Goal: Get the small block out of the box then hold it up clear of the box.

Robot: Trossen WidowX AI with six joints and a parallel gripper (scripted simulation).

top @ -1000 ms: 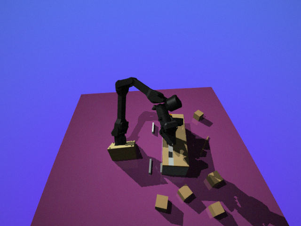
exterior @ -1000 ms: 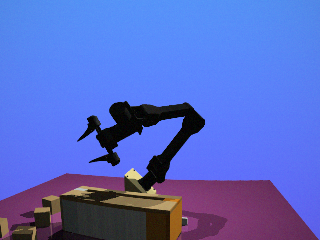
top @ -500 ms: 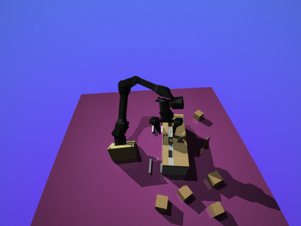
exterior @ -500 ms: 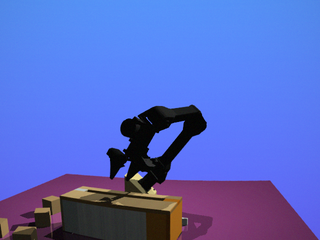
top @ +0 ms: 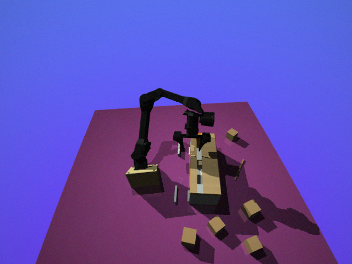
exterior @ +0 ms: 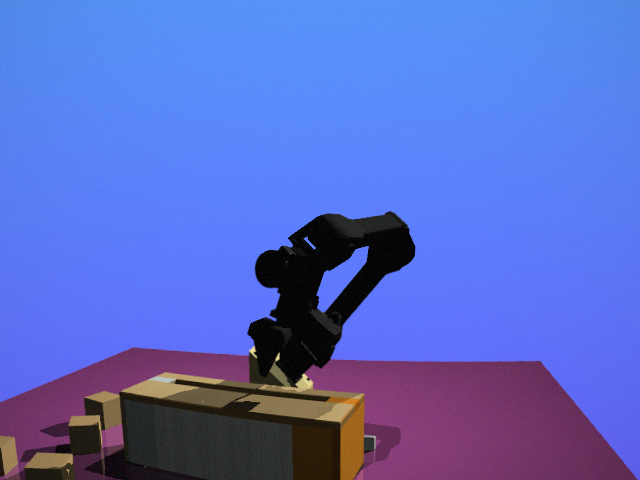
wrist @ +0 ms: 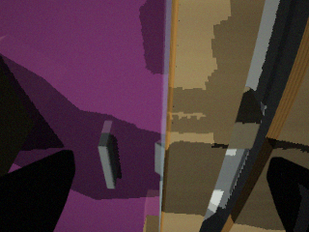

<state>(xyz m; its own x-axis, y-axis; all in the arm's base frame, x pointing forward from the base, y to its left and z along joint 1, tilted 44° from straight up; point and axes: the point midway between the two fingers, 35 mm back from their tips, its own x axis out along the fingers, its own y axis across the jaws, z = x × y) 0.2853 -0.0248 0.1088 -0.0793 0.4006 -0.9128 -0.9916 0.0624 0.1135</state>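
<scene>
Top cam: high, facing down.

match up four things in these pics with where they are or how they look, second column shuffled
Things:
1. claw
2. long box
3. arm's base block
4. thin brown stick

Places or states:
A. pale yellow, under the arm's foot
B. lying on the table, on the far side of the long box from the arm's base block
C. open, with nothing between its fingers
D. slotted along its top, one end orange

Pairs: 1-C, 2-D, 3-A, 4-B
</scene>
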